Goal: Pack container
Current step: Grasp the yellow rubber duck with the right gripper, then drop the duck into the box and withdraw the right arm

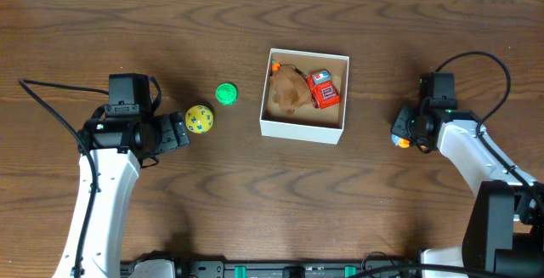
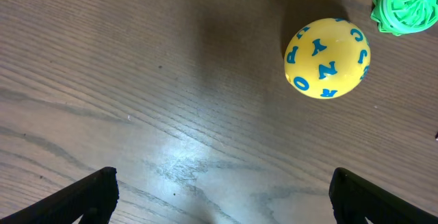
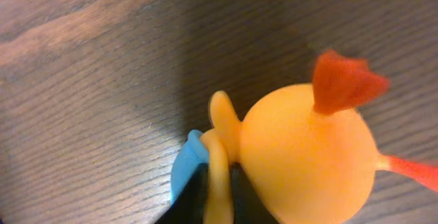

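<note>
The white box with a brown inside sits at the table's middle and holds a tan plush toy and a red toy. A yellow ball with blue letters lies just beyond my open, empty left gripper. A green ridged disc lies past the ball. My right gripper is shut on an orange toy with a red tuft, right of the box, close to the table.
Black cables run from both arms across the wooden table. A blue part shows beside the orange toy in the right wrist view.
</note>
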Controlling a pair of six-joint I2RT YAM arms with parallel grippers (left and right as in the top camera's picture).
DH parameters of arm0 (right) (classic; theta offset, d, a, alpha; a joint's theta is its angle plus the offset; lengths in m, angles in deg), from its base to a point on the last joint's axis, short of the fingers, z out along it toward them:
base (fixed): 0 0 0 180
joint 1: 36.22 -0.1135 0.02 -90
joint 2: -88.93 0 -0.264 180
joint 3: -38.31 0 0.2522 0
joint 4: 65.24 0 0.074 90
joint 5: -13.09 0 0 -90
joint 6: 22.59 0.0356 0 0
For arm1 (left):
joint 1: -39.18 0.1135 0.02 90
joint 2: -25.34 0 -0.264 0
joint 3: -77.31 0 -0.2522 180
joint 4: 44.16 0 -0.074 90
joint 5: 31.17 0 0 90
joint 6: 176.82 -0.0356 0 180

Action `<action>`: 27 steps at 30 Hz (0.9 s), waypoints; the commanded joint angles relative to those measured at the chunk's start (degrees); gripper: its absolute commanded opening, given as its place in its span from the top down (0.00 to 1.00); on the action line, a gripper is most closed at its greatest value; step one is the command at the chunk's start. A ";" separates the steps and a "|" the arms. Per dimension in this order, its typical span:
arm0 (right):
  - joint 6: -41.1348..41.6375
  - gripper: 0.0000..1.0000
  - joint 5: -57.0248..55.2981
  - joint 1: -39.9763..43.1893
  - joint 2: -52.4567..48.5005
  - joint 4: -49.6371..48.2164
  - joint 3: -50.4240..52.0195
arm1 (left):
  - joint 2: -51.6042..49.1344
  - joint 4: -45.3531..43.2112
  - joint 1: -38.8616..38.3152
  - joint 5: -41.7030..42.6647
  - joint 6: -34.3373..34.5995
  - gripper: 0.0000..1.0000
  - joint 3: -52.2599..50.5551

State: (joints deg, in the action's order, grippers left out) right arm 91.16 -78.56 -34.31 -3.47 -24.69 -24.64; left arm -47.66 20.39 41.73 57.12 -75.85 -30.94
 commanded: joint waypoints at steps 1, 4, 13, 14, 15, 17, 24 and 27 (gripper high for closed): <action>-0.24 0.99 1.14 -0.24 0.50 1.29 -1.77 | -0.37 0.15 0.28 -0.20 0.76 0.02 0.35; -0.31 0.99 4.42 -0.96 3.23 5.07 -6.08 | -0.37 0.15 0.28 -0.20 0.76 0.02 0.35; -0.68 0.99 6.36 -9.88 13.73 12.66 -18.73 | -0.37 -0.66 0.28 -0.20 0.76 0.02 0.35; -0.66 0.99 6.29 -11.41 14.69 12.33 -19.23 | -0.37 -0.70 0.28 -0.20 0.76 0.02 0.35; -0.66 0.99 5.92 -12.83 15.39 11.85 -19.39 | -0.37 -0.72 0.28 -0.20 0.76 0.02 0.35; -0.52 0.99 5.75 -15.04 15.96 11.32 -19.39 | -0.37 -0.70 0.28 -0.20 0.76 0.02 0.35; 4.07 0.99 5.77 -22.43 11.87 4.87 -18.88 | -0.37 -0.79 0.28 -0.20 0.76 0.02 0.35; 5.51 0.99 5.75 -25.64 8.52 -0.11 -18.88 | -0.37 -0.72 0.28 -0.20 0.76 0.02 0.35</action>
State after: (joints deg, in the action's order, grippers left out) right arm 94.09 -72.77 -57.30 7.35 -22.62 -43.62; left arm -47.66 19.53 41.73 57.12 -75.85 -30.94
